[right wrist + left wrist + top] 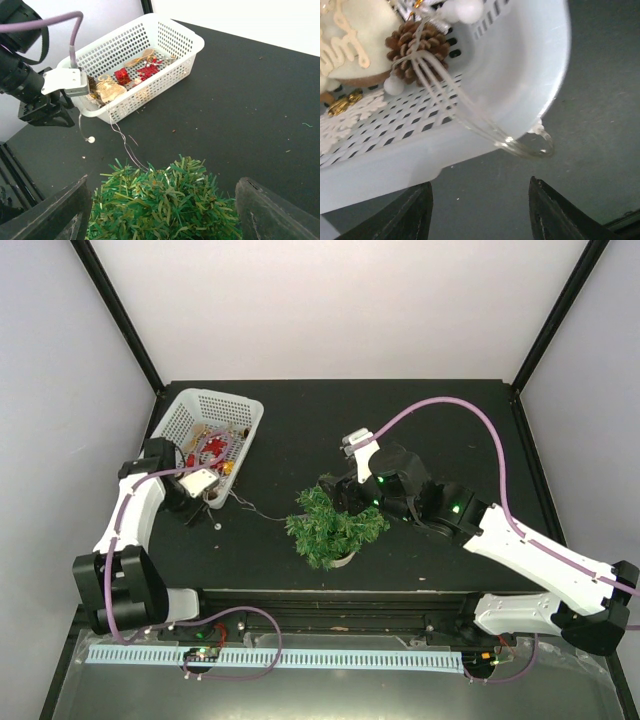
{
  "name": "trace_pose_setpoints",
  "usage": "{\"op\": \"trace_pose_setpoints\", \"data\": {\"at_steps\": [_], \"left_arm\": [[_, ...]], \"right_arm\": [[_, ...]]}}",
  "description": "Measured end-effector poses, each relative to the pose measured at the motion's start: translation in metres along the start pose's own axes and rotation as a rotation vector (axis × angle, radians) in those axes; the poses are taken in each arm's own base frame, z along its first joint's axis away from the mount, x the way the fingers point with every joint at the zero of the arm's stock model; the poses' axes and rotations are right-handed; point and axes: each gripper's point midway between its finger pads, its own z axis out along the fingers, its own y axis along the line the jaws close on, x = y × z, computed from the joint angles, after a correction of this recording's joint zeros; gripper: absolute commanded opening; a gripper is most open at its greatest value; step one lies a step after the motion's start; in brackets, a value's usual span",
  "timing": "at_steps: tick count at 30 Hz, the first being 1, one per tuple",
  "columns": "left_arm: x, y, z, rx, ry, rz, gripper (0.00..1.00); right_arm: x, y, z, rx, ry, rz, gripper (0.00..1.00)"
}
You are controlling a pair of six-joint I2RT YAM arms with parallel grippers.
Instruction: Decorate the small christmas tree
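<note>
The small christmas tree (333, 527), bushy green in a white pot (343, 559), stands near the table's front middle. My right gripper (347, 498) hovers at its far side. In the right wrist view the tree (165, 205) fills the space between the wide-apart fingers (60, 210), so my right gripper (164, 180) is open around the treetop. My left gripper (192, 508) is at the near corner of the white basket (235, 410). It (480, 187) is open, with only bare table between its fingers. Clear wire loops (525, 147) hang over the basket rim (540, 75) just above them.
The basket holds a pine cone (417, 50), a cream ornament (355, 40), a white snowflake (347, 117) and red pieces (135, 74). A thin wire (122, 140) trails from the basket to the tree. A white bead (90, 139) dangles off the basket corner.
</note>
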Motion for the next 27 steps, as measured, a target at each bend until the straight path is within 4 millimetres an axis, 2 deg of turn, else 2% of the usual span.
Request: {"op": "trace_pose_setpoints", "data": {"at_steps": [11,24,27], "left_arm": [[-0.014,-0.022,-0.004,0.121,-0.084,-0.015,0.54],[-0.014,-0.031,0.014,0.155,-0.033,-0.119,0.53],[-0.018,-0.033,0.016,0.153,-0.037,-0.125,0.5]], "right_arm": [[0.002,-0.007,0.005,0.016,-0.004,0.006,0.79],[0.0,-0.01,0.005,0.014,-0.007,-0.002,0.8],[0.0,-0.012,0.006,0.017,-0.006,-0.001,0.8]]}}
